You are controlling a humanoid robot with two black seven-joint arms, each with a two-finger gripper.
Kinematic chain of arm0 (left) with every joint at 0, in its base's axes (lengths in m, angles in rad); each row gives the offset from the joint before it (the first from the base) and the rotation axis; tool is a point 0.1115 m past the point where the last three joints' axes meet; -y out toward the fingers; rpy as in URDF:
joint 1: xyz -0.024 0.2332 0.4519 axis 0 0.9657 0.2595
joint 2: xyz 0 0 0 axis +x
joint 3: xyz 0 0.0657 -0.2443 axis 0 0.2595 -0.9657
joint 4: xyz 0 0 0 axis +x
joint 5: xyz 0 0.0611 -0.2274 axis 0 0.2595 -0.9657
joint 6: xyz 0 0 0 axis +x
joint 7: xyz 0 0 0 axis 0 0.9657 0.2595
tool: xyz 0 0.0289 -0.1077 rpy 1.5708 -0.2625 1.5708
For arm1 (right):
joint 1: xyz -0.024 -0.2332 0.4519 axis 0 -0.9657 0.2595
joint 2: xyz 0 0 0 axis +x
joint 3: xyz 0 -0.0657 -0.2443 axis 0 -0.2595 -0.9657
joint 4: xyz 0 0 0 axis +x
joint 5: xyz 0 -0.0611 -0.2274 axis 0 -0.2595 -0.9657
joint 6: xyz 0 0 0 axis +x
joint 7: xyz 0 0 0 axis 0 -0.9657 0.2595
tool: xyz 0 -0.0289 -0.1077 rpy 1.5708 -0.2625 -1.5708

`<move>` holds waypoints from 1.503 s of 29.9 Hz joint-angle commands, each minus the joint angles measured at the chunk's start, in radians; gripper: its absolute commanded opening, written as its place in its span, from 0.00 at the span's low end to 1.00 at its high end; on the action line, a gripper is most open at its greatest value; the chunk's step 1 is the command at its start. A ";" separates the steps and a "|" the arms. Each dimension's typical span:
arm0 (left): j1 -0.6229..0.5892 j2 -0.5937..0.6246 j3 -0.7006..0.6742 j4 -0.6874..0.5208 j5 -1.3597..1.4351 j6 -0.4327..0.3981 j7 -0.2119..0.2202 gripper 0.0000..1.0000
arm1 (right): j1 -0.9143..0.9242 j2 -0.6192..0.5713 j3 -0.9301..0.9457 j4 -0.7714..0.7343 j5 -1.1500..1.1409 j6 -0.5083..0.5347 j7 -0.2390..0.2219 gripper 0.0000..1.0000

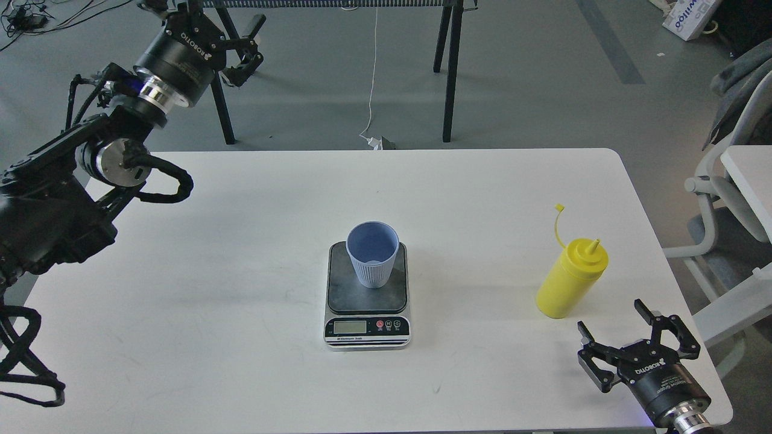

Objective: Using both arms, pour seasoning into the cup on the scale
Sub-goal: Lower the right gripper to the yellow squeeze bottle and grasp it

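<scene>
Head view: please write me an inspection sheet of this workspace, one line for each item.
Surface: white table, bare and dry.
Job's things: blue cup upright on scale; yellow bottle upright at right, cap off its nozzle.
Clutter: nothing seen.
Grippers: right gripper open, near bottle, not touching; left gripper raised beyond table, holding nothing seen.
Cables: black loops on left arm; white cord on floor.
Surroundings: black stand legs, chair at right.
</scene>
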 commanded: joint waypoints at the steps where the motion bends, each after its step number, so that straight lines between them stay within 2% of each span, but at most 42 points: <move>1: 0.000 0.001 0.000 0.000 0.000 0.000 -0.001 1.00 | 0.047 -0.001 -0.040 -0.019 0.001 0.000 -0.021 0.98; 6: 0.000 0.001 0.001 0.000 0.000 0.000 -0.001 1.00 | 0.108 0.048 -0.114 -0.053 0.017 0.000 -0.025 0.95; 12: 0.014 0.006 0.001 0.000 0.000 0.000 -0.001 1.00 | 0.115 0.117 -0.108 -0.108 0.018 0.000 -0.025 0.95; 27: 0.029 0.006 0.001 -0.002 0.000 0.000 -0.001 1.00 | 0.208 0.133 -0.065 -0.188 0.105 0.000 -0.025 0.94; 40: 0.029 0.008 0.001 -0.002 0.000 0.000 -0.003 1.00 | 0.323 0.219 -0.077 -0.275 0.112 0.000 -0.025 0.94; 43: 0.029 0.006 0.001 -0.003 0.000 0.000 -0.003 1.00 | 0.340 0.225 -0.077 -0.275 0.112 0.000 -0.025 0.92; 45: 0.029 0.008 0.001 -0.003 0.000 0.000 -0.003 1.00 | 0.349 0.226 -0.077 -0.275 0.112 0.000 -0.025 0.87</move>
